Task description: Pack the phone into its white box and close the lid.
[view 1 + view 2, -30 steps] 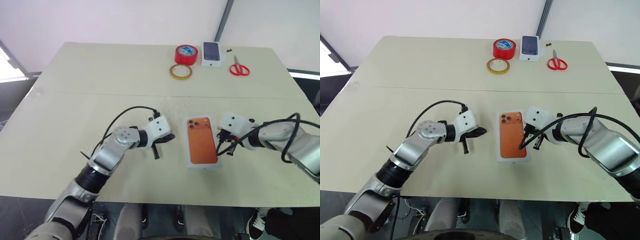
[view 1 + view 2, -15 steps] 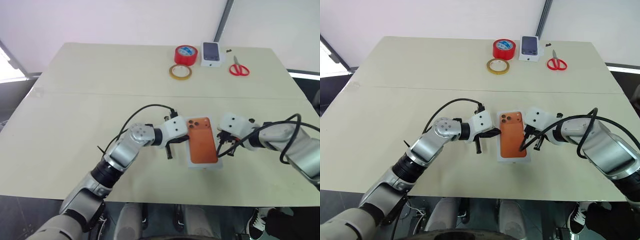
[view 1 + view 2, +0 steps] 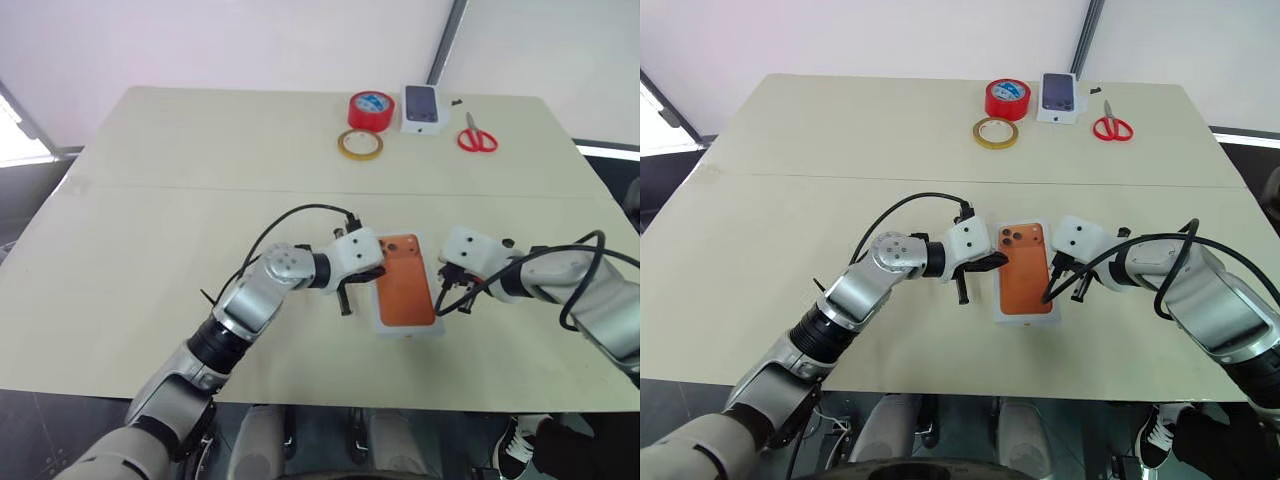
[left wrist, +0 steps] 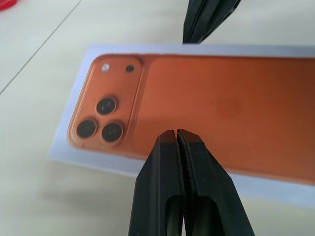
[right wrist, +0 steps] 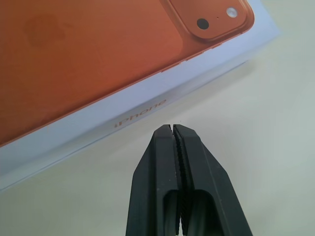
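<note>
The lid (image 3: 405, 293), white with an orange phone printed on its top, lies flat at the table's middle front and covers the white box. Its white side wall (image 5: 123, 118) carries orange lettering. The phone itself is hidden. My left gripper (image 3: 377, 272) is shut, its tips over the lid's left edge close to the printed camera lenses (image 4: 101, 120). My right gripper (image 3: 440, 303) is shut too, pointing down at the table just off the lid's right side wall, holding nothing. The right gripper's fingers (image 4: 206, 19) show beyond the lid's far edge in the left wrist view.
At the table's far side stand a red tape roll (image 3: 372, 108), a yellowish tape ring (image 3: 360, 144), a small white box picturing a dark phone (image 3: 423, 108) and red scissors (image 3: 477, 135). A seam (image 3: 200, 189) runs across the tabletop.
My left gripper has swung right, from open table to the lid's left edge, staying shut. The right gripper and the lid have kept their places.
</note>
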Available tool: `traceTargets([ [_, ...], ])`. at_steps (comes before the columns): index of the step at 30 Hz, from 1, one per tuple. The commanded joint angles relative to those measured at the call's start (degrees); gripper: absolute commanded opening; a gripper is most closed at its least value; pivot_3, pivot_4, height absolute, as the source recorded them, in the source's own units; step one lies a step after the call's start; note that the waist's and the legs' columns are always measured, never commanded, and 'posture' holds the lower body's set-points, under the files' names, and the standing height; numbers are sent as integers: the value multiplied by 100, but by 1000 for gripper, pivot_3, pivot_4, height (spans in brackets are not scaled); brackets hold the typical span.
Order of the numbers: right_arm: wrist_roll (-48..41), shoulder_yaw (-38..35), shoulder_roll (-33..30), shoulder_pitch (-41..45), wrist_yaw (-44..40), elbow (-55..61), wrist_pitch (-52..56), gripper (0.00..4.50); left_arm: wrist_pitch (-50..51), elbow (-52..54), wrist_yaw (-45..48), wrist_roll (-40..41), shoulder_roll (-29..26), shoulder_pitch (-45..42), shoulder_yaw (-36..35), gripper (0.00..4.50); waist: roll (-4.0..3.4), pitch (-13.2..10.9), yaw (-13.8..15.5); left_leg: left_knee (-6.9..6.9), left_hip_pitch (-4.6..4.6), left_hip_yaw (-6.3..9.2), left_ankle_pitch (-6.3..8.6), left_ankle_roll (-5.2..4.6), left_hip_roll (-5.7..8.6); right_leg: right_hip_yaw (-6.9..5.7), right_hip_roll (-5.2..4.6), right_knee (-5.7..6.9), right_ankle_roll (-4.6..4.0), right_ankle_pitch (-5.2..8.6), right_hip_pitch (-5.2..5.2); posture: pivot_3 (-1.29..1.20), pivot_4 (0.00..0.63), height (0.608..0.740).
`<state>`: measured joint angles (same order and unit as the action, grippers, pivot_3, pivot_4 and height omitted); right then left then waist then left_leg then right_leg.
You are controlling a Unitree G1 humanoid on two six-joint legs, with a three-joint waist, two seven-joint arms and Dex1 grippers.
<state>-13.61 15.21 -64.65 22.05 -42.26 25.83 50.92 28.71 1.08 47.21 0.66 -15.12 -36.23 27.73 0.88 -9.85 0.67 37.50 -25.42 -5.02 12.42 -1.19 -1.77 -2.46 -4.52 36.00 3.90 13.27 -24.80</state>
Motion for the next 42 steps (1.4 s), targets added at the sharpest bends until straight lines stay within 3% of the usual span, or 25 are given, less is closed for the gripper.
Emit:
traceTargets([
  [1,109,-226,29,-24,-38,207,21,62,262,291,134,132,-176,-112,-250,87,0,0,-3,0,1,0,0,0,-1,0,0,1,0,0,0,0,150,740],
  [6,200,-204,105,-9,-79,174,12,62,388,386,355,91,-401,-88,-66,87,0,0,2,0,-1,0,0,0,0,0,0,3,4,3,-2,0,150,740],
  [13,288,-176,192,32,-140,144,11,62,289,81,222,-20,-80,-113,177,87,0,0,9,13,-7,0,0,0,3,0,-5,2,4,3,0,0,150,740],
  [26,448,-213,288,36,-249,139,62,62,158,153,16,199,273,-24,-190,87,0,0,8,17,-7,1,0,0,2,0,-4,7,4,3,1,0,150,740],
  [42,589,-252,354,-59,-289,82,49,62,263,-58,-72,110,286,5,-127,87,0,0,6,18,-6,1,0,0,2,0,-3,9,4,3,1,0,150,740],
])
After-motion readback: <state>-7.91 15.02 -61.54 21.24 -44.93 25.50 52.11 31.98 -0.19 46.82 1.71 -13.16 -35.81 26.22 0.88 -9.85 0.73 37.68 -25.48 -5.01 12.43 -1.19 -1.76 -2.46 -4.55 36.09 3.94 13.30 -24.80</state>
